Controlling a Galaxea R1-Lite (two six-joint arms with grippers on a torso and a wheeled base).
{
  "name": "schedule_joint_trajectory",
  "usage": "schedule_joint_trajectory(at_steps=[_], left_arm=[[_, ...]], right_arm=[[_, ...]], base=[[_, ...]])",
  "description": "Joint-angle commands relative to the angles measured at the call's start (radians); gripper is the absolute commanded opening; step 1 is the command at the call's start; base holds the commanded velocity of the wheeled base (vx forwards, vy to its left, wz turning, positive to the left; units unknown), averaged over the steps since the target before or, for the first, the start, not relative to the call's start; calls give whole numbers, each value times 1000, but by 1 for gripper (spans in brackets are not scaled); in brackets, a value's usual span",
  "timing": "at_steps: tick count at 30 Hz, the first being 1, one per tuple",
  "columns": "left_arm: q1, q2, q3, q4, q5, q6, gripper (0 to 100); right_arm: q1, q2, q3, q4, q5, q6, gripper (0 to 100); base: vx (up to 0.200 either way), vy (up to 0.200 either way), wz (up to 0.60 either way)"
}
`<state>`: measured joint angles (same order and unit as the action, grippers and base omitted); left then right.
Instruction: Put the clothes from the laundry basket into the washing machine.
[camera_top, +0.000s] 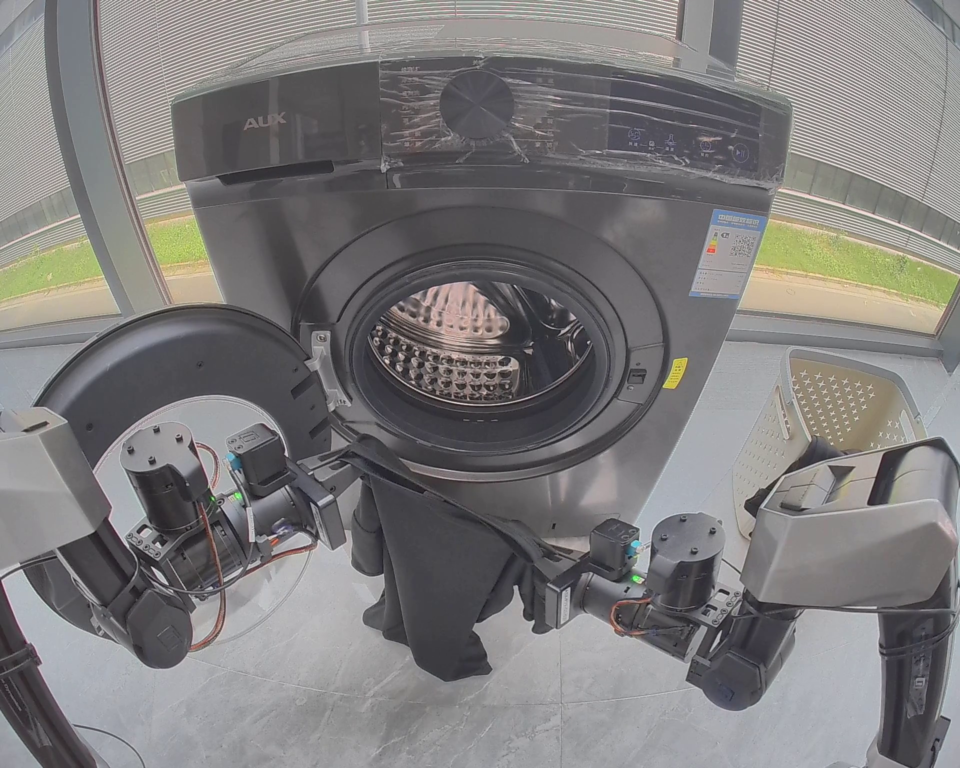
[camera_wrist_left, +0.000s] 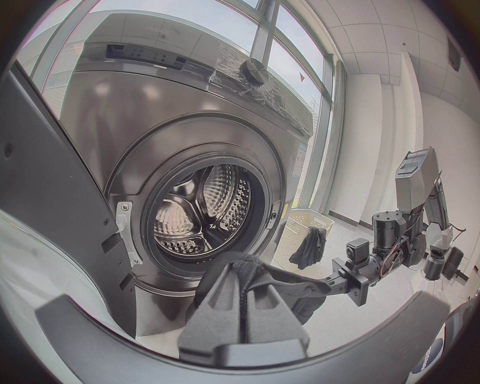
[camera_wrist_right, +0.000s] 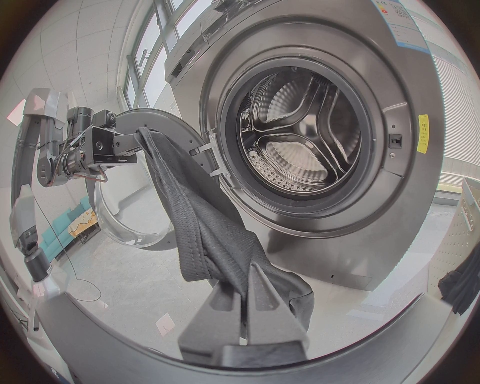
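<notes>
Hanging between the two claws, a black garment (camera_top: 440, 590) is held in front of the washing machine (camera_top: 270, 230), below the round opening and outside the drum (camera_top: 470, 345). In the head view one end is pinched by the left claw (camera_top: 338, 466) near the hinge side. The other end is pinched by the right claw (camera_top: 550, 572), lower down and toward the robot's right. A taut band of cloth is strung between them, and the bulk droops toward the floor (camera_top: 300, 690); whether it touches the tiles cannot be told.

From each wrist camera the claw's own fingers are seen pressed together on a fold of the fabric, with the other claw gripping the far end. The door (camera_top: 170, 360) is swung wide open on the robot's left.

The laundry basket (camera_top: 840, 400) is set on the robot's right, just beside the machine. In the left wrist view another dark piece of clothing (camera_wrist_left: 311, 247) is draped over its rim.
</notes>
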<state>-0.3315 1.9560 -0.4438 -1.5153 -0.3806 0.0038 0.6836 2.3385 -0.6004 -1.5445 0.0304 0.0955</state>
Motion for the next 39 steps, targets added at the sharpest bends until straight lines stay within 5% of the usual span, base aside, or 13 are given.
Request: schedule_joint_trajectory(at_steps=[1, 21, 30, 39], left_arm=[[9, 1, -6, 0, 0, -1, 0], [9, -29, -6, 0, 2, -1, 0], [-6, -158, 1, 1, 8, -11, 0], [-6, -236, 8, 1, 51, -33, 0]], right_arm=[[-19, -42, 47, 0, 3, -10, 0], [-113, -269, -30, 29, -7, -20, 0], [-90, -472, 16, 29, -9, -20, 0], [-90, -467, 41, 24, -10, -17, 0]], base=[[0, 0, 0], [0, 0, 0], [0, 0, 0], [0, 0, 0]])
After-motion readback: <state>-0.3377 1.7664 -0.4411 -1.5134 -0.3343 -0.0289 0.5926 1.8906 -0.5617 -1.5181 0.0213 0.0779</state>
